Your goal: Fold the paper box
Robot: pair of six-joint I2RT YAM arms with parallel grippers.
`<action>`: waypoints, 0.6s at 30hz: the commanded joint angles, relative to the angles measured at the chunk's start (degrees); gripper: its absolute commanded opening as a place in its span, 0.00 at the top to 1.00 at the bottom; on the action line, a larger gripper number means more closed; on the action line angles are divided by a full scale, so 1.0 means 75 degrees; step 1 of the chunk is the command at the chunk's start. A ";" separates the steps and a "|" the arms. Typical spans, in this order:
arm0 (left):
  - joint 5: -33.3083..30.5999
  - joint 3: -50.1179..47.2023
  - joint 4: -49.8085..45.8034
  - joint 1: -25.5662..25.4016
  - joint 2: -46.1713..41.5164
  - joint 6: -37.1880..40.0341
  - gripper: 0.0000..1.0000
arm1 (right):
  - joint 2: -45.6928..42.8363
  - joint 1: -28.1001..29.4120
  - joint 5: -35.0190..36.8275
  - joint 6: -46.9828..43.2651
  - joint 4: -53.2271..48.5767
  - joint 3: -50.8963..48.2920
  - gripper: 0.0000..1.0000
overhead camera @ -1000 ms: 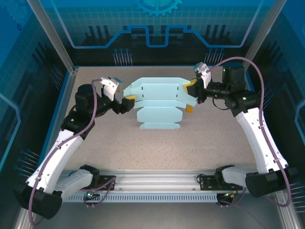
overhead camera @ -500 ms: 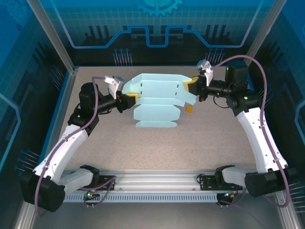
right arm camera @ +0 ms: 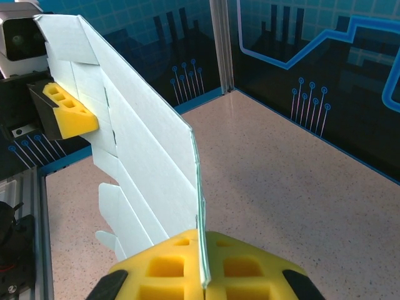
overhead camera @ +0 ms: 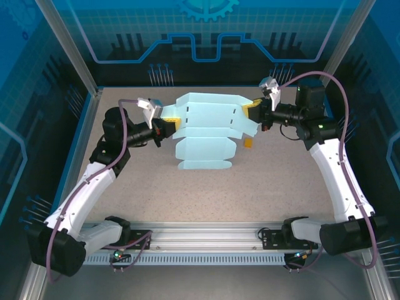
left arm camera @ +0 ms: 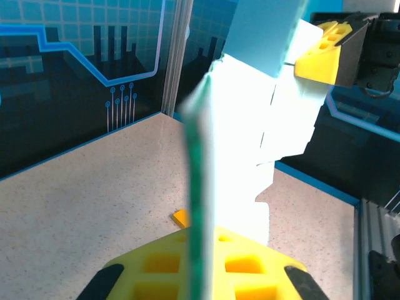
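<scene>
Holding the paper box (overhead camera: 206, 122) up between both arms right now, over the far middle of the surface (overhead camera: 206, 200). It's a flat die-cut sheet of pale blue card with its flaps and tabs sticking out, nothing folded into walls so far as I can see.

The left gripper (overhead camera: 170, 122) is pressed together on the sheet's left edge. In the left wrist view the yellow fingers (left arm camera: 250, 275) sit on either side of the card, which runs edge-on straight up the middle of the shot. The right gripper (overhead camera: 252, 110) is doing the same on the right edge, and the right wrist view has the card's edge clamped in the seam between its two yellow pads (right arm camera: 162, 269). So each gripper is pinching one end of the sheet.

From the top camera the sheet stretches sideways between the two arms, with its wider part up by the grippers and a narrower rounded flap hanging toward me. I honestly can't tell if that bottom flap is touching the surface or just floating above it.

One more thing: a tiny orange block (overhead camera: 248, 143) is lying on the surface just beside the sheet's right end, near the right gripper but not touching it. It also shows in the left wrist view, behind the card (left arm camera: 181, 217).
</scene>
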 commanded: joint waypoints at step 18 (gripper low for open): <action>0.1817 0.0648 -0.1361 0.0050 0.0353 0.1723 1.00 | 0.0608 0.0152 -0.0164 -0.3553 -0.1681 0.1481 0.25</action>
